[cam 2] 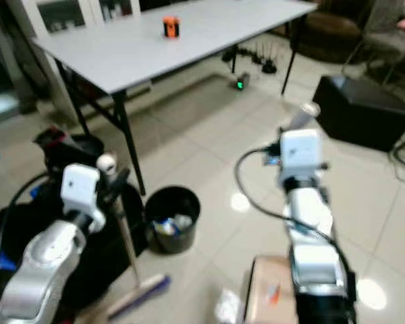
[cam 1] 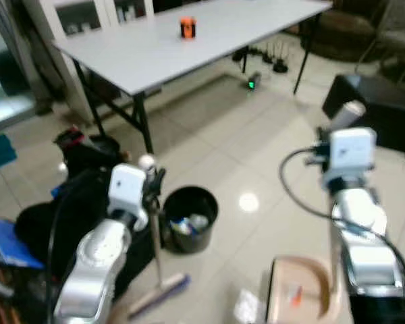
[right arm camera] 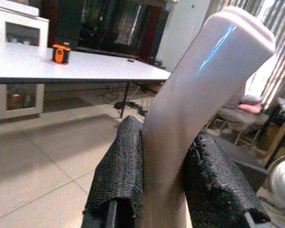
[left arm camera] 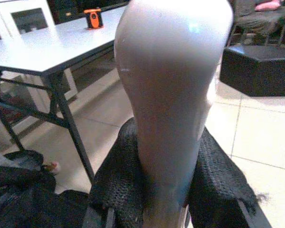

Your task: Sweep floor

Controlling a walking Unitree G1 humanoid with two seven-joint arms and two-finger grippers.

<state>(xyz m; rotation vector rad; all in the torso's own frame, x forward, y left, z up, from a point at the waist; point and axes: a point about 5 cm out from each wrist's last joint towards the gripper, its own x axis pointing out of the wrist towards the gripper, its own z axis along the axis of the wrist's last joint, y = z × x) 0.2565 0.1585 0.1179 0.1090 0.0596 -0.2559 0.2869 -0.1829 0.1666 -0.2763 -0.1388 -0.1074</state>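
My left gripper [cam 1: 150, 181] is shut on the pale handle of a broom [cam 1: 154, 236], close to its rounded top. The broom head [cam 1: 158, 295] rests on the tile floor beside a black bin [cam 1: 189, 217]. In the left wrist view both black fingers [left arm camera: 116, 183] press against the broom handle [left arm camera: 171, 95]. My right gripper [cam 1: 342, 127] is shut on the upright handle of a beige dustpan [cam 1: 302, 289], which sits low on the floor with a small orange scrap in it. In the right wrist view the fingers [right arm camera: 118, 178] clamp the dustpan handle [right arm camera: 194, 109].
White crumpled litter [cam 1: 246, 305] lies on the tiles between broom and dustpan. A white table [cam 1: 155, 57] with an orange object [cam 1: 187, 28] stands ahead. A black box [cam 1: 378, 108] is at the right; dark bags [cam 1: 74, 196] are at the left.
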